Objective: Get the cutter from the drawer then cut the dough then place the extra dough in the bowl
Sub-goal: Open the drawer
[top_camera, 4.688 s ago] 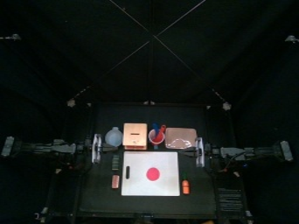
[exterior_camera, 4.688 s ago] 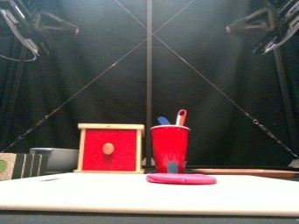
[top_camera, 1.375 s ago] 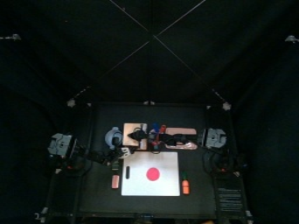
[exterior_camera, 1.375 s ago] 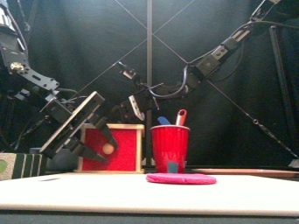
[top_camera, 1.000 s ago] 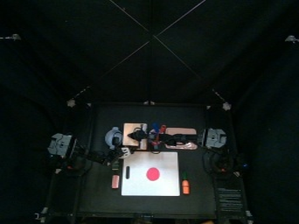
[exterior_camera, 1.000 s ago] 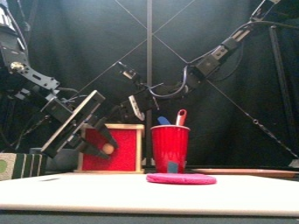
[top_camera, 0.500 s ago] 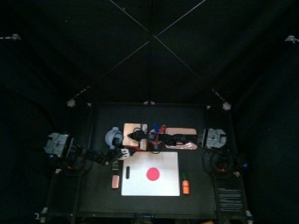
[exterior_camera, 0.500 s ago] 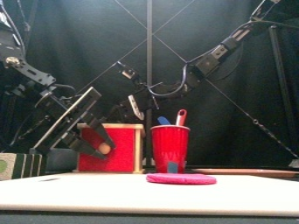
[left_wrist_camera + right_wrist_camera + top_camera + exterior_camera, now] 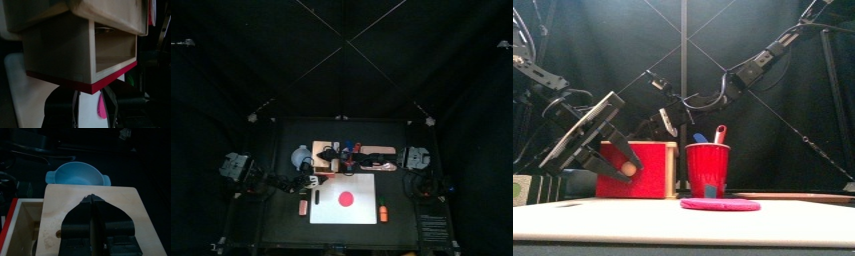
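Drawer (image 9: 63, 50) slid further out, left end effector (image 9: 89, 97) clamped shut on its knob (image 9: 631, 169).

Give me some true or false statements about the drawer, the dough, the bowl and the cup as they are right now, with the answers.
1. The drawer of the wooden box stands open, with the left tool gripping its red front. True.
2. The dough lies in the bowl. False: it lies on the white board, and the bowl is empty.
3. The right tool rests shut on the box's top. True.
4. The red cup lies on its side. False: it stands upright.
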Robot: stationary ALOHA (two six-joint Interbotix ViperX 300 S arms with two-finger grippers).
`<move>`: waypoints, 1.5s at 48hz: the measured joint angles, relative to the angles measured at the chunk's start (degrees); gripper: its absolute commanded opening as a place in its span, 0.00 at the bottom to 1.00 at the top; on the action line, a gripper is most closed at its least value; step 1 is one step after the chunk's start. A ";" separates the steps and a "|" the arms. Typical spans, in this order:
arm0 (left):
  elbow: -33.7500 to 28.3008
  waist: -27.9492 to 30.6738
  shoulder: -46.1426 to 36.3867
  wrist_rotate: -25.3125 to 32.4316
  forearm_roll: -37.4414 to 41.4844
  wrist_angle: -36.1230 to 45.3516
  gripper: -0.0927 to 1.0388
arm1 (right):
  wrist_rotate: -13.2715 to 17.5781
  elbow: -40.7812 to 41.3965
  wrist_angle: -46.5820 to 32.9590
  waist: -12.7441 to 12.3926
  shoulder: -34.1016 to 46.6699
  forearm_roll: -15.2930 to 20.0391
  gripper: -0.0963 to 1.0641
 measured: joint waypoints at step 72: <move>-1.14 -4.13 -0.44 0.53 1.49 2.37 0.84 | 0.00 -0.35 0.35 -0.26 0.09 0.00 0.23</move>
